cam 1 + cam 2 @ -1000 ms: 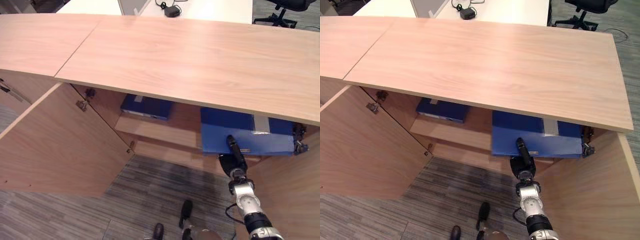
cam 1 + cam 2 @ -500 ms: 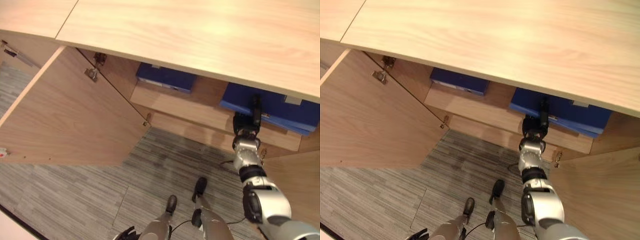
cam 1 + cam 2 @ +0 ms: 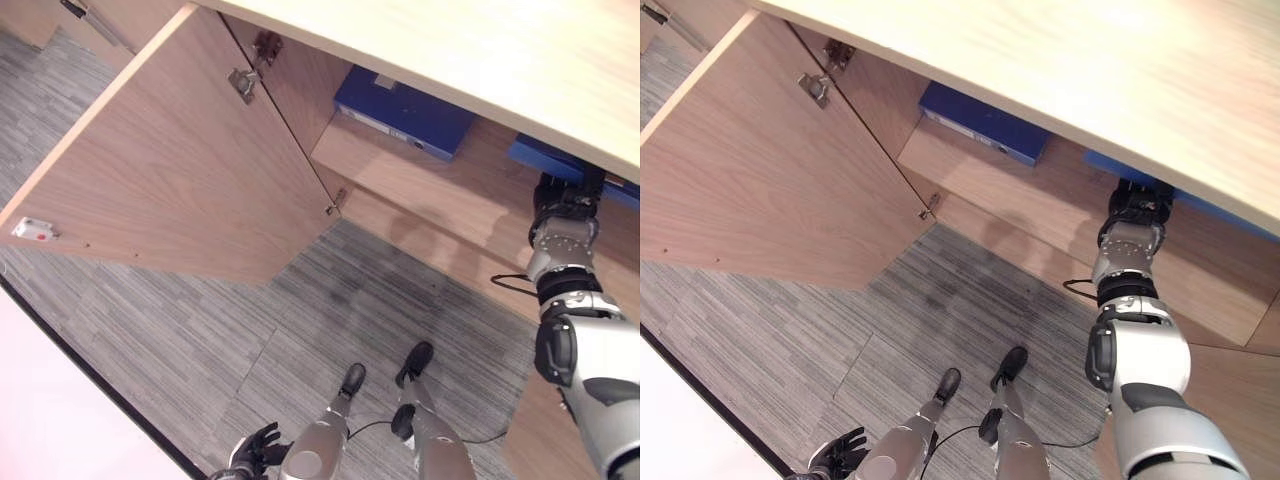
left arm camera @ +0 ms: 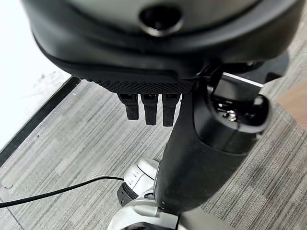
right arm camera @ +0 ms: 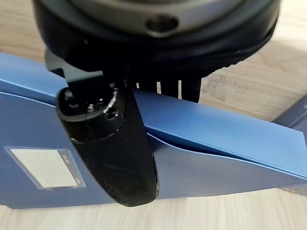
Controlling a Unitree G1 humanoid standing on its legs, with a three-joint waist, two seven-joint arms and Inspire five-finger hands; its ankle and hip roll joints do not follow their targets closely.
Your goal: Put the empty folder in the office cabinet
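The empty blue folder [image 5: 216, 143] with a white label lies on the wooden shelf [image 3: 430, 190] inside the office cabinet, at the right. Just its edge [image 3: 545, 155] shows below the cabinet top [image 3: 500, 50]. My right hand [image 3: 565, 195] reaches in to it. In the right wrist view the thumb [image 5: 120, 143] lies on the folder's cover and the fingers [image 5: 168, 88] pass behind its edge, so the folder sits pinched between them. My left hand [image 3: 840, 450] hangs low by my side over the floor, fingers relaxed [image 4: 148, 108].
A second blue folder [image 3: 400, 105] lies further left on the same shelf. The cabinet's left door [image 3: 180, 170] stands wide open over the grey carpet [image 3: 300, 330]. A white wall with a dark skirting strip [image 3: 60, 400] runs along the lower left.
The camera has tilted down and leaned in. My right hand has gone deeper under the cabinet top with the folder, which now shows far less of itself.
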